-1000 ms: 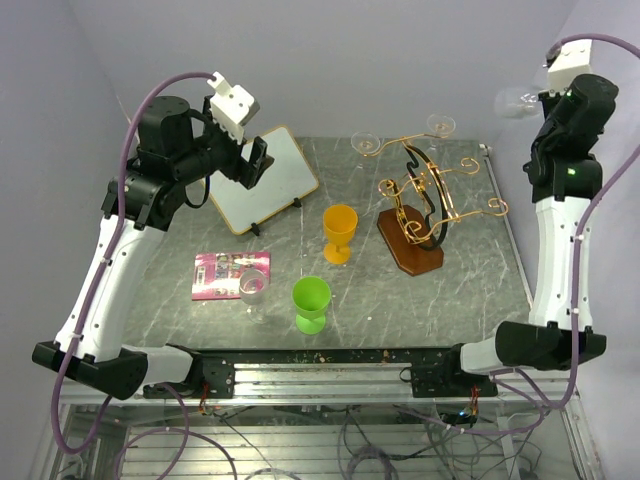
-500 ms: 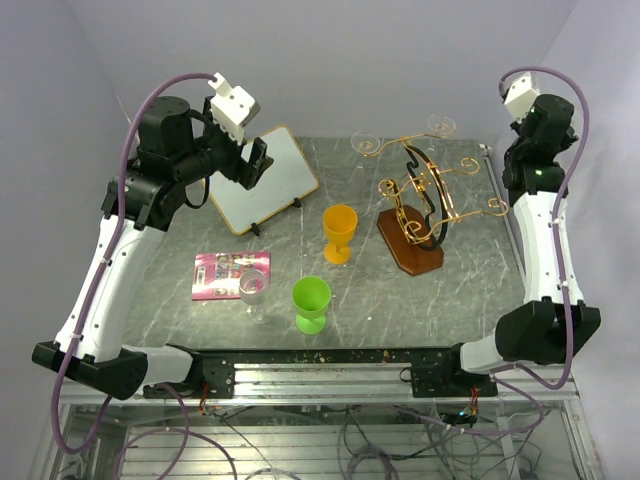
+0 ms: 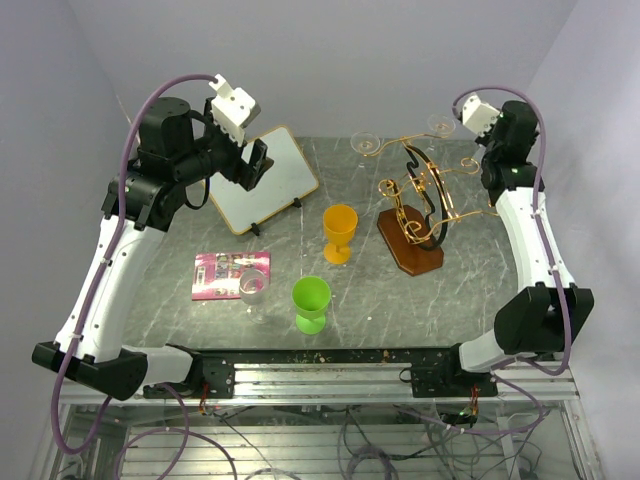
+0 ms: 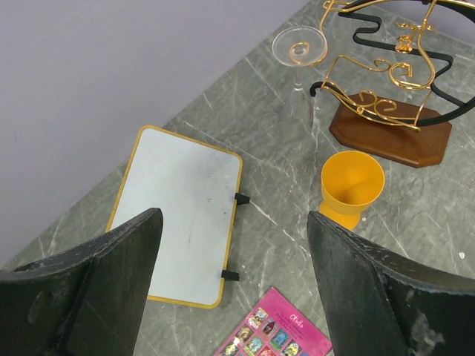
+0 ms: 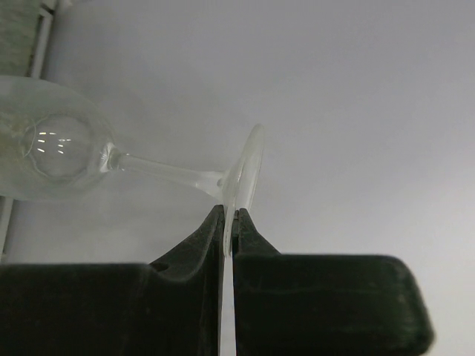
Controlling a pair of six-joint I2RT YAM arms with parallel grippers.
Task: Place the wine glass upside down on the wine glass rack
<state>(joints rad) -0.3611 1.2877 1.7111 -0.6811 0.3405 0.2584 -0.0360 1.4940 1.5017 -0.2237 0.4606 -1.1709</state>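
My right gripper (image 5: pixel 228 215) is shut on the foot of a clear wine glass (image 5: pixel 56 148), which lies sideways with its bowl to the left against the pale wall. In the top view the right gripper (image 3: pixel 470 118) is high at the back right, just beside the top of the wine glass rack (image 3: pixel 420 200); the held glass is hard to make out there. The rack has gold wire arms, a black arch and a brown wooden base. Two glass feet (image 3: pixel 366 143) show at its far arms. My left gripper (image 3: pixel 255 160) is open and empty, above the whiteboard.
A clear wine glass (image 3: pixel 253 290) stands at the front left beside a green cup (image 3: pixel 311 300). An orange cup (image 3: pixel 340 230) stands left of the rack. A yellow-edged whiteboard (image 3: pixel 265 180) and a pink card (image 3: pixel 230 273) lie on the left.
My right arm has swung left from the right wall towards the rack's top, carrying the glass. The left arm has not moved.
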